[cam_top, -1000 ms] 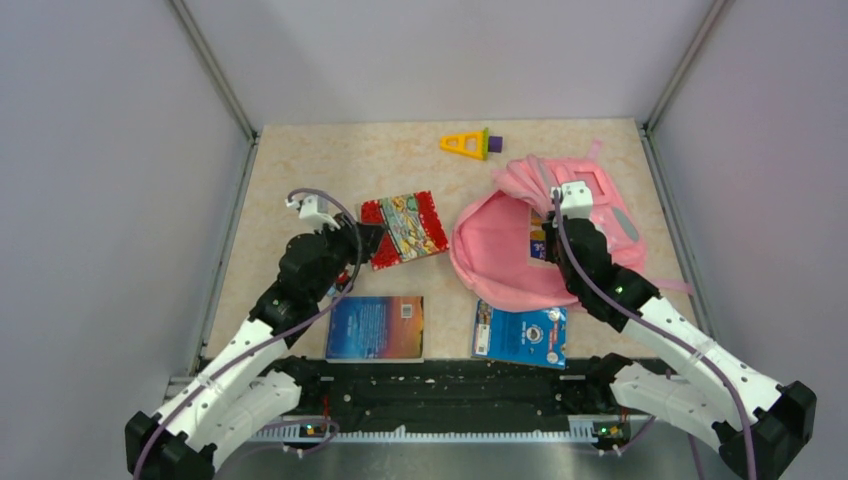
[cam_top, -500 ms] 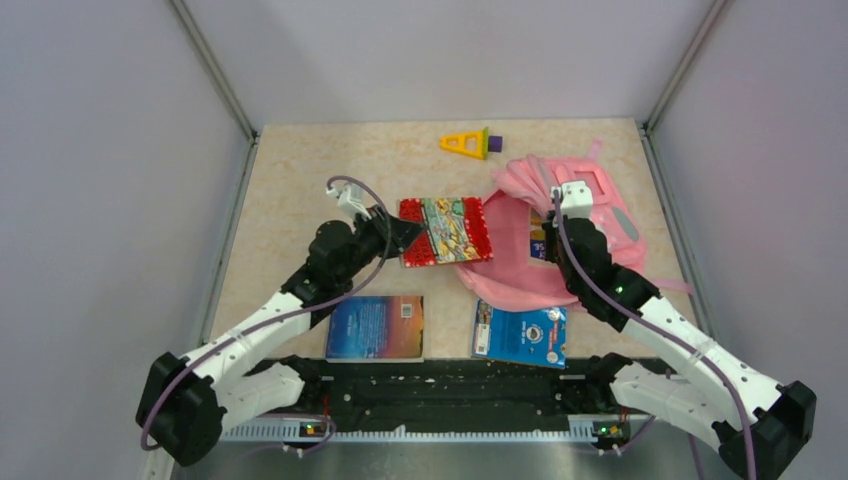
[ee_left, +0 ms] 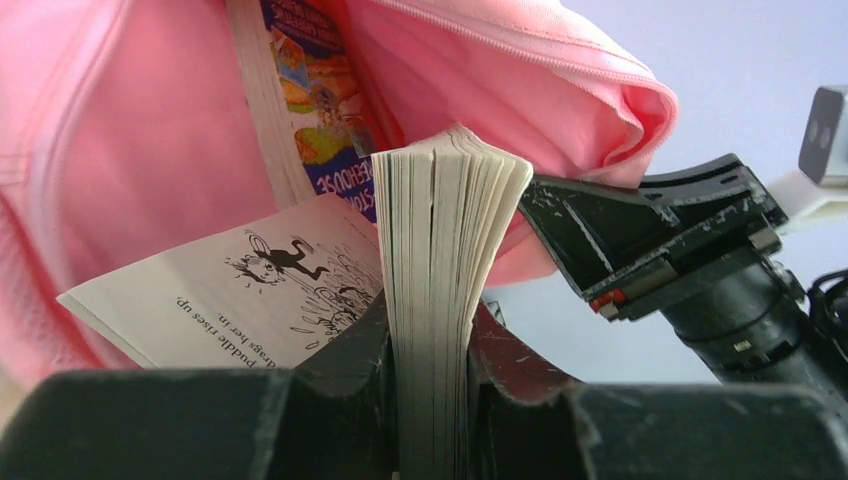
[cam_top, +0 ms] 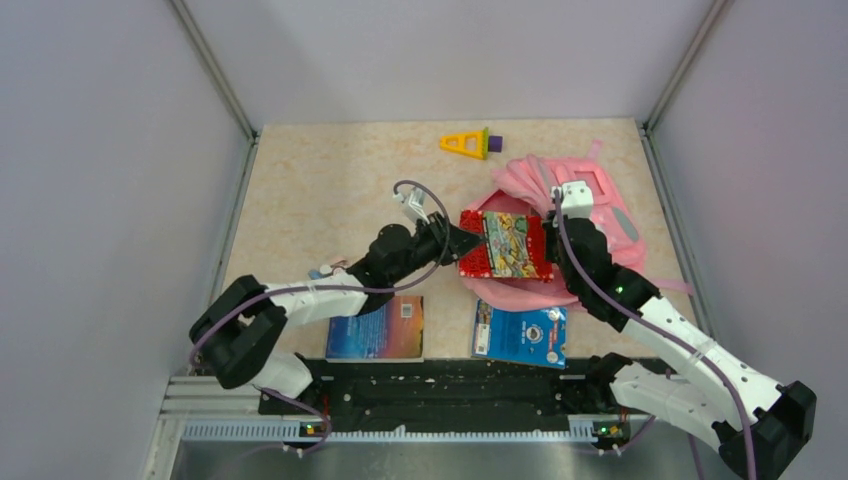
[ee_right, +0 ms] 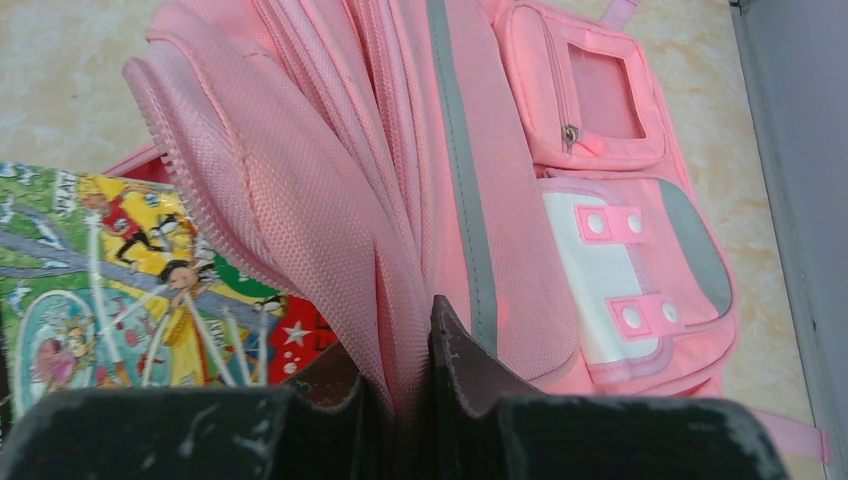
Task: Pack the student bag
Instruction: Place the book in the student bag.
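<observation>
The pink student bag (cam_top: 600, 205) lies at the right of the table, its mouth facing left. My right gripper (cam_top: 556, 222) is shut on the bag's upper zip edge (ee_right: 400, 300), holding the mouth up. My left gripper (cam_top: 462, 243) is shut on a red picture book (cam_top: 505, 243), gripping its page block (ee_left: 440, 300) edge-on at the bag's mouth. One loose page (ee_left: 230, 295) fans out to the left. Inside the bag (ee_left: 120, 150) another book (ee_left: 320, 110) stands against the lining. The red book's cover (ee_right: 110, 290) shows under the raised flap in the right wrist view.
A blue book (cam_top: 376, 328) and a blue-and-white book (cam_top: 521, 335) lie near the front edge. A yellow triangular toy with a purple end (cam_top: 466, 144) sits at the back. Grey walls enclose the table on three sides.
My left arm has carried the red book to the right, from the table's middle to the bag's mouth. The right gripper has held the bag's edge without moving.
</observation>
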Robot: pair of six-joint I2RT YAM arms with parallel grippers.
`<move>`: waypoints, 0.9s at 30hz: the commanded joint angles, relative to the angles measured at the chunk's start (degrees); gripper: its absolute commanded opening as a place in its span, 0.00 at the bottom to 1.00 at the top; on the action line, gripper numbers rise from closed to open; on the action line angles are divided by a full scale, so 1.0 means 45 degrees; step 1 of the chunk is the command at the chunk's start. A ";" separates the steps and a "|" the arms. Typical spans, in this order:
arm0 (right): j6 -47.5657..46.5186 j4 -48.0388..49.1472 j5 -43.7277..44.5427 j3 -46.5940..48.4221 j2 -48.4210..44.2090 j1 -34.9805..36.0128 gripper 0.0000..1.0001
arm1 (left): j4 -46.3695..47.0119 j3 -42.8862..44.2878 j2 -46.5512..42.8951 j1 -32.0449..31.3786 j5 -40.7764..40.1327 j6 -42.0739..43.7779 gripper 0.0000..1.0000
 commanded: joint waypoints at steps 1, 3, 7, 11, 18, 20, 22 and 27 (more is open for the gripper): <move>0.0834 0.1712 -0.0300 0.0451 -0.0575 -0.0002 0.00 | 0.3637 0.1415 0.0948 -0.0256 -0.0216 -0.0318 0.00; 0.0829 0.1702 -0.0300 0.0430 -0.0587 -0.0002 0.00 | 0.4094 0.1699 0.1444 -0.0298 -0.0311 -0.0131 0.00; 0.0784 0.1637 -0.0285 0.0443 -0.0608 -0.0004 0.00 | 0.4138 0.2301 0.1962 -0.0474 -0.0435 0.0957 0.00; 0.0739 0.1670 -0.0217 0.0409 -0.0579 -0.0002 0.00 | 0.3576 0.2781 0.2528 -0.0652 -0.0832 0.1908 0.00; 0.0704 0.1692 -0.0223 0.0407 -0.0561 -0.0002 0.00 | 0.3660 0.2700 0.4214 -0.0691 -0.1373 0.0273 0.00; 0.0706 0.1750 -0.0257 0.0393 -0.0563 -0.0011 0.00 | 0.3698 0.2753 0.4722 -0.0691 -0.1403 -0.0190 0.00; 0.0711 0.1776 -0.0313 0.0409 -0.0543 -0.0002 0.00 | 0.3707 0.3025 0.5240 -0.0725 -0.1822 -0.0366 0.00; 0.0703 0.1826 -0.0305 0.0407 -0.0454 -0.0008 0.00 | 0.3588 0.4394 0.6441 -0.0831 -0.2106 -0.0338 0.00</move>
